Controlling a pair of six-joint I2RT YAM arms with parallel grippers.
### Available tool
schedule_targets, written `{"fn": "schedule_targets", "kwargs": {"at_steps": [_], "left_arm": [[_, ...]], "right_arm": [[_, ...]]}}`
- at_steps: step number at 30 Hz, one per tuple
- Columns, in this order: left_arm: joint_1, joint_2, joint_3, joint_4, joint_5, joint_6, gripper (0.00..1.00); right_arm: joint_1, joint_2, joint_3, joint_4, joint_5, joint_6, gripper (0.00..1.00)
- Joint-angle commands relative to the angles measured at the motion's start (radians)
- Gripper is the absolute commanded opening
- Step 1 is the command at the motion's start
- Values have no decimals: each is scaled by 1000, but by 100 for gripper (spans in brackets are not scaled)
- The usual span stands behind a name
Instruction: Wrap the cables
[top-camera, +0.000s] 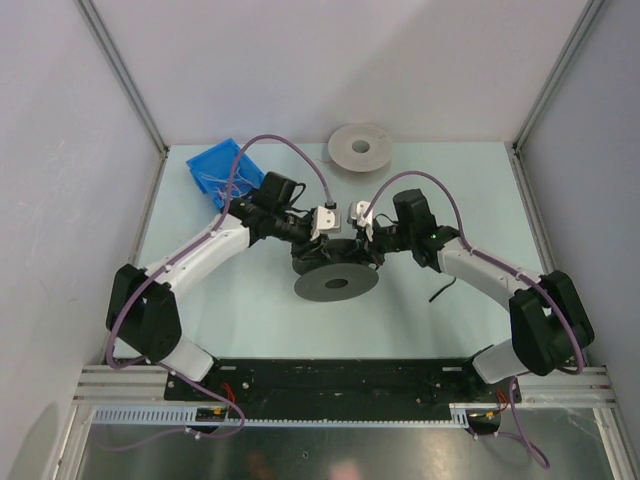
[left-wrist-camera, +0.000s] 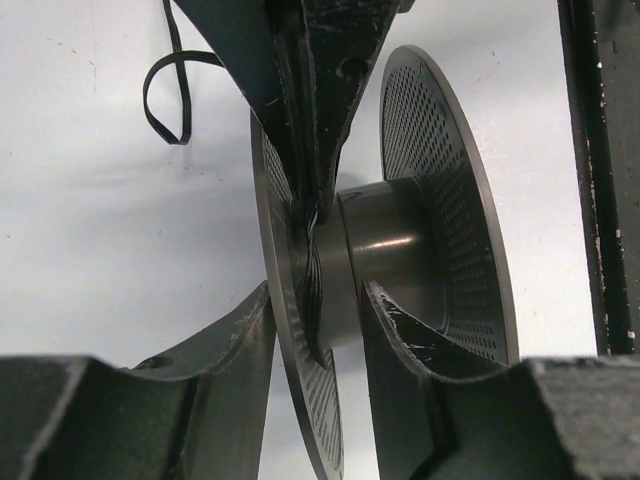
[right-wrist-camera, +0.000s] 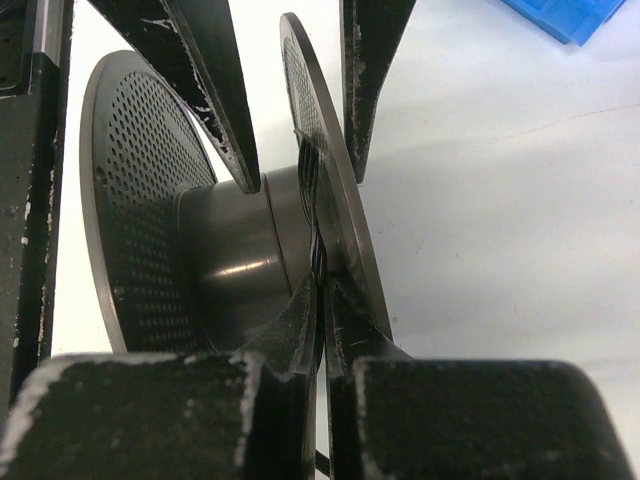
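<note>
Spool: your dark spool (top-camera: 336, 270) sits at the middle of the desk, its axle pointing roughly toward the near edge.
Cord: a few turns of the cord (right-wrist-camera: 318, 235) lie on the hub (right-wrist-camera: 235, 255), tight against one flange (right-wrist-camera: 335, 215). The loose tail (top-camera: 443, 289) trails off toward the right edge.
Right claw: your right claw (right-wrist-camera: 322, 300) is pressed together, pinching the cord right at the hub.
Left claw: your left claw (left-wrist-camera: 316, 300) is spread astride that same flange, with a gap showing on the hub side.
What the move turns on: the slack lies on the right arm's side, so that arm is nearer. The cord should run across the axle, not along it.
</note>
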Motion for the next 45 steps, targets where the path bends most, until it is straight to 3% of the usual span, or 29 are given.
{"fn": "schedule_targets", "kwargs": {"at_steps": [1, 8, 16, 20, 25, 30, 35, 38, 45], "left_arm": [[-9, 14, 42, 16, 36, -2, 42], [-21, 20, 26, 22, 13, -1, 33], [-22, 12, 17, 25, 7, 8, 5], [-22, 8, 26, 24, -5, -2, 0], [-21, -23, 27, 25, -41, -28, 0], [-19, -85, 22, 25, -88, -42, 0], [-20, -151, 51, 25, -124, -60, 0], [-15, -184, 96, 23, -146, -84, 0], [18, -212, 267, 15, -167, -191, 0]], "right_arm": [[9, 8, -6, 51, 9, 21, 0], [9, 11, -6, 95, 16, 58, 0], [8, 10, -6, 120, 13, 79, 0], [4, -8, -6, 112, 35, 93, 2], [-32, -80, -6, 86, 59, 123, 25], [-105, -195, -7, 51, 80, 159, 67], [-171, -268, -6, 52, 160, 172, 92], [-223, -278, -6, 87, 218, 192, 98], [-385, -225, -5, 83, 117, 104, 99]]}}
